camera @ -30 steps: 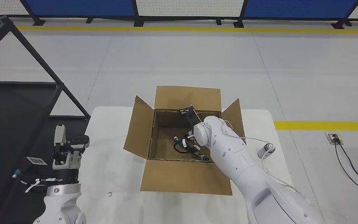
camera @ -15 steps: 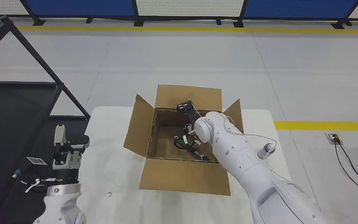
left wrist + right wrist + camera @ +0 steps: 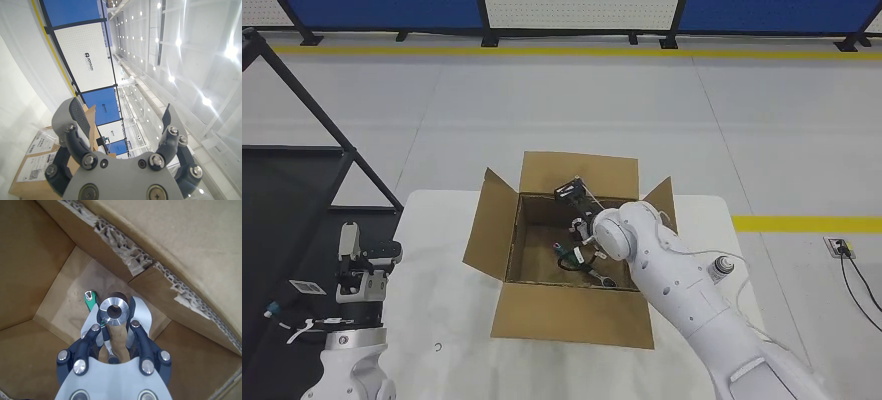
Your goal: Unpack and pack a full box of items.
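Observation:
An open cardboard box [image 3: 547, 315] stands in the middle of the white table [image 3: 432, 300]. My right arm goes down into it. In the right wrist view my right gripper [image 3: 114, 306] is shut on a hollow metal cylinder [image 3: 114, 312], held just above the box floor [image 3: 62, 306]. Under the cylinder lies a green-handled tool [image 3: 90, 300]. From above, a dark tangle of items [image 3: 575, 262] lies on the box floor beside the arm. My left gripper [image 3: 122, 109] is open with nothing in it, points up toward the ceiling and stays at the table's left edge [image 3: 370, 252].
A small round container [image 3: 724, 265] stands on the table right of the box. The box flaps [image 3: 482, 225] stick outward on all sides. A black frame [image 3: 302, 110] stands left of the table. A labelled carton side [image 3: 36, 151] shows in the left wrist view.
My right arm has swung slightly inside the box, its wrist rising a little, and now hides more of the small container on the table. The left arm has not moved.

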Action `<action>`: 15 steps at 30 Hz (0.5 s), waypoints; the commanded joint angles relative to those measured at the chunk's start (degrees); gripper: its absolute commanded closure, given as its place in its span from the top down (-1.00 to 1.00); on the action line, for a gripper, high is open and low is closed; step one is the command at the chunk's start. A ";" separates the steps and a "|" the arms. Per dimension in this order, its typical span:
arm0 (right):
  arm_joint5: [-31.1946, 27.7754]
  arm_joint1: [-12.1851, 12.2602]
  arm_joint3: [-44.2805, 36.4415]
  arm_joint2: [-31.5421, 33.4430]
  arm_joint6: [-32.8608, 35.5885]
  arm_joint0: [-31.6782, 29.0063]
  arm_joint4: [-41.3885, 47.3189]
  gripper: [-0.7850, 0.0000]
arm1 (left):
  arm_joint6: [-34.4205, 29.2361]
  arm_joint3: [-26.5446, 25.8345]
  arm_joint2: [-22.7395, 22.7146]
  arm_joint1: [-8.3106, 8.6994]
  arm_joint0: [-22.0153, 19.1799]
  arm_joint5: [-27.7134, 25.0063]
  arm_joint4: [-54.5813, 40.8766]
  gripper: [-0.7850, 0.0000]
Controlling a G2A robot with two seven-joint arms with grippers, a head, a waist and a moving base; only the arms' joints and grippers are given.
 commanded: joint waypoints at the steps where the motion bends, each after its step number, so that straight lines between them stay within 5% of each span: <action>1: -0.26 1.44 -6.04 2.22 1.70 -2.96 -1.65 -1.00 | 0.00 0.00 0.00 0.00 0.00 0.00 0.00 1.00; 9: -2.70 5.62 -25.89 10.81 6.62 -14.63 -5.76 -1.00 | 0.00 0.00 0.00 0.00 0.00 0.00 0.00 1.00; 15: -2.95 5.71 -26.45 11.01 6.81 -14.96 -5.81 -1.00 | 0.00 0.00 0.00 0.00 0.00 0.00 0.00 1.00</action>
